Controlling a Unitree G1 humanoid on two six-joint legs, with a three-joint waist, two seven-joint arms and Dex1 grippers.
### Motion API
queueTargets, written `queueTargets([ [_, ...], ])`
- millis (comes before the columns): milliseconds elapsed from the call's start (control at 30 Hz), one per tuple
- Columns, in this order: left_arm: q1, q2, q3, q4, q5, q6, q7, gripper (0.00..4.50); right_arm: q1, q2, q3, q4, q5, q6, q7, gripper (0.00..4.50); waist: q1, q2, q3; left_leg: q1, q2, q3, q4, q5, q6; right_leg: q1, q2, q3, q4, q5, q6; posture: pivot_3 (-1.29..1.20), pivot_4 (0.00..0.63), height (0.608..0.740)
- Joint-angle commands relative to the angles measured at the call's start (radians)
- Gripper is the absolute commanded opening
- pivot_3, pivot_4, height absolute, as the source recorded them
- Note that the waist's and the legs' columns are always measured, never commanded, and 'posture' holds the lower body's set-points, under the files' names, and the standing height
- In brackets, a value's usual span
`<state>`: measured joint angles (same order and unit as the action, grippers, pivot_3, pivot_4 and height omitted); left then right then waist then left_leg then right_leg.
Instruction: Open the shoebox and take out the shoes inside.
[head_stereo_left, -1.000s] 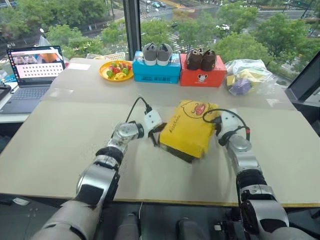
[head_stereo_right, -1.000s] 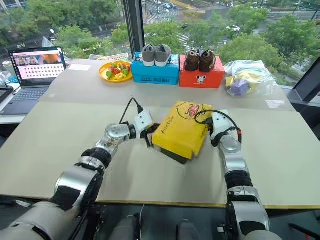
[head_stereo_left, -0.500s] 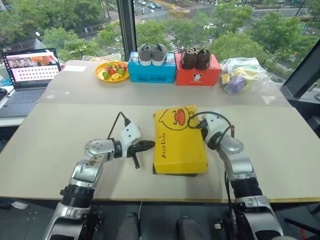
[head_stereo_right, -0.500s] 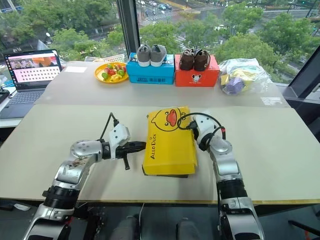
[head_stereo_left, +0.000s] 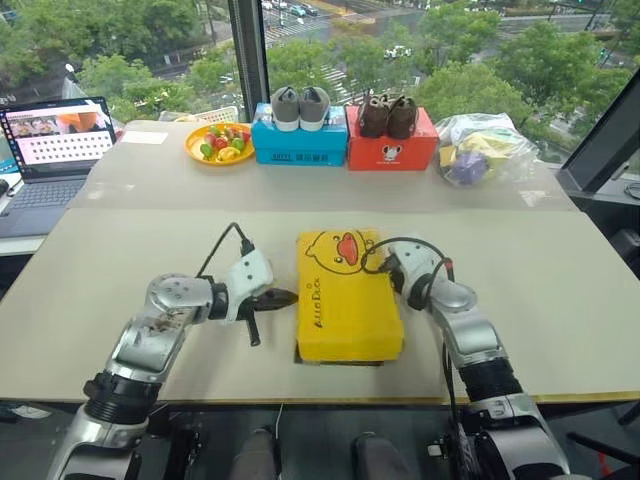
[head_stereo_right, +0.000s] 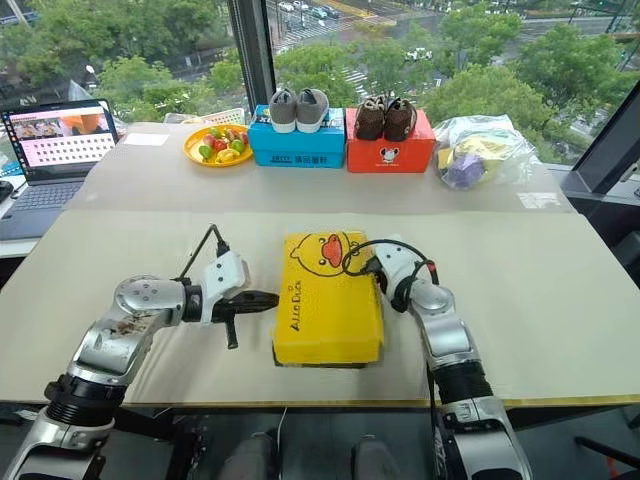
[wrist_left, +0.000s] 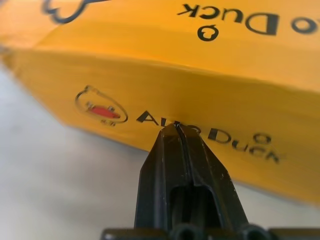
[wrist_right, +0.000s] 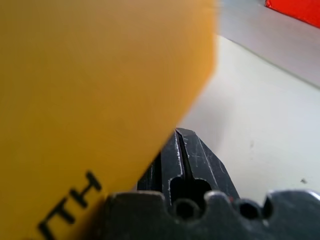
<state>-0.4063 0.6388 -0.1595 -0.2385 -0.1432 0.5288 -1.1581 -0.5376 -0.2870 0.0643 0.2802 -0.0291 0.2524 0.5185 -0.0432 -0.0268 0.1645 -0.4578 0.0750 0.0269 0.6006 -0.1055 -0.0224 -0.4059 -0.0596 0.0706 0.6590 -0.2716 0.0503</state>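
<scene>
The shoes cannot be inspected: the yellow cardboard shoebox with the cartoon duck face and black lettering on its lid (head_stereo_left: 347, 300) lies closed and flat on the pale table (head_stereo_left: 150, 240), so its inside is hidden, and only a thin dark strip of its base shows under the near edge. In my right wrist view the box's yellow side (wrist_right: 95, 100) covers much of the frame out of focus, with just part of some black lettering readable; whether my right gripper (wrist_right: 179, 136) actually touches the box cannot be made out there. Its two black fingers are pressed together with nothing between them, and from the head camera it sits at the box's right side near the far corner, tucked against or just beside the lid edge, the tips hidden by my own wrist and cable. My left gripper (head_stereo_left: 283, 297) is likewise closed on nothing, fingers together, pointing across at the box's left long side; the tips lie just beside that side, level with the lettering, and the left wrist view shows them aimed at the printed side wall (wrist_left: 165, 105) without settling contact. The box lies between my two hands, near the table's front edge. At the far edge stand a blue box with grey shoes (head_stereo_left: 298, 140), a red box with brown shoes (head_stereo_left: 392, 142), a yellow plate of fruit (head_stereo_left: 219, 143), a laptop (head_stereo_left: 55, 140) cut off at the frame edge, and a clear plastic bag (head_stereo_left: 480, 150) whose contents are indistinct.
</scene>
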Motion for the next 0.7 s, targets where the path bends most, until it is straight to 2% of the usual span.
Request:
queueTargets([
  [33, -0.026, 0.058, -0.002, -0.069, -0.057, -0.001, -0.063, 0.00, -0.031, -0.021, -0.007, 0.003, 0.013, -0.054, 0.016, 0.02, 0.000, 0.000, 0.000, 0.000, 0.000, 0.000, 0.000, 0.000, 0.000, 0.000, 0.000, 0.000, 0.000, 0.000, 0.000, 0.00, 0.150, 0.739],
  [100, -0.032, 0.092, 0.004, -0.054, -0.058, -0.012, -0.075, 0.00, -0.032, -0.040, -0.018, 0.009, 0.018, -0.060, 0.020, 0.02, 0.000, 0.000, 0.000, 0.000, 0.000, 0.000, 0.000, 0.000, 0.000, 0.000, 0.000, 0.000, 0.000, 0.000, 0.000, 0.00, 0.150, 0.739],
  [133, -0.048, 0.125, 0.024, -0.011, -0.045, -0.046, -0.078, 0.40, -0.029, -0.067, -0.038, 0.006, 0.027, -0.058, 0.029, 0.00, 0.000, 0.000, 0.000, 0.000, 0.000, 0.000, 0.000, 0.000, 0.000, 0.000, 0.000, 0.000, 0.000, 0.000, 0.000, 0.00, 0.150, 0.739],
  [200, -0.076, 0.170, 0.053, 0.053, -0.034, -0.088, -0.082, 0.73, -0.025, -0.106, -0.062, 0.003, 0.041, -0.056, 0.042, 0.00, 0.002, 0.000, 0.000, 0.000, 0.000, 0.000, 0.000, 0.000, 0.000, 0.000, 0.000, 0.000, 0.000, 0.000, 0.000, 0.00, 0.150, 0.739],
  [400, -0.210, 0.306, 0.134, 0.212, -0.054, -0.190, -0.131, 2.98, 0.019, -0.302, -0.131, -0.003, 0.088, -0.070, 0.169, 0.00, 0.010, 0.000, 0.001, -0.001, 0.000, 0.000, 0.000, 0.000, 0.000, 0.000, 0.000, 0.000, -0.002, 0.000, 0.000, 0.00, 0.150, 0.739],
  [500, -0.292, 0.310, 0.189, 0.194, -0.161, -0.094, -0.157, 4.11, 0.044, -0.382, -0.135, 0.000, 0.118, -0.087, 0.275, 0.00, 0.012, -0.001, 0.001, -0.001, 0.000, 0.001, -0.001, 0.000, 0.001, 0.000, 0.000, 0.000, -0.003, -0.001, 0.000, 0.00, 0.150, 0.739],
  [533, -0.332, 0.307, 0.215, 0.171, -0.226, -0.025, -0.166, 4.36, 0.056, -0.410, -0.140, -0.007, 0.143, -0.087, 0.331, 0.00, 0.012, -0.001, 0.001, -0.001, 0.000, 0.001, -0.001, 0.000, 0.001, 0.000, 0.000, -0.001, -0.003, -0.001, 0.000, 0.00, 0.150, 0.739],
  [700, -0.475, 0.325, 0.279, 0.119, -0.425, 0.193, -0.175, 4.45, 0.103, -0.510, -0.133, -0.043, 0.236, -0.019, 0.549, 0.00, 0.006, -0.002, 0.002, -0.001, 0.000, 0.000, 0.001, 0.000, 0.001, 0.001, 0.000, 0.000, -0.001, -0.005, 0.007, 0.00, 0.150, 0.739],
])
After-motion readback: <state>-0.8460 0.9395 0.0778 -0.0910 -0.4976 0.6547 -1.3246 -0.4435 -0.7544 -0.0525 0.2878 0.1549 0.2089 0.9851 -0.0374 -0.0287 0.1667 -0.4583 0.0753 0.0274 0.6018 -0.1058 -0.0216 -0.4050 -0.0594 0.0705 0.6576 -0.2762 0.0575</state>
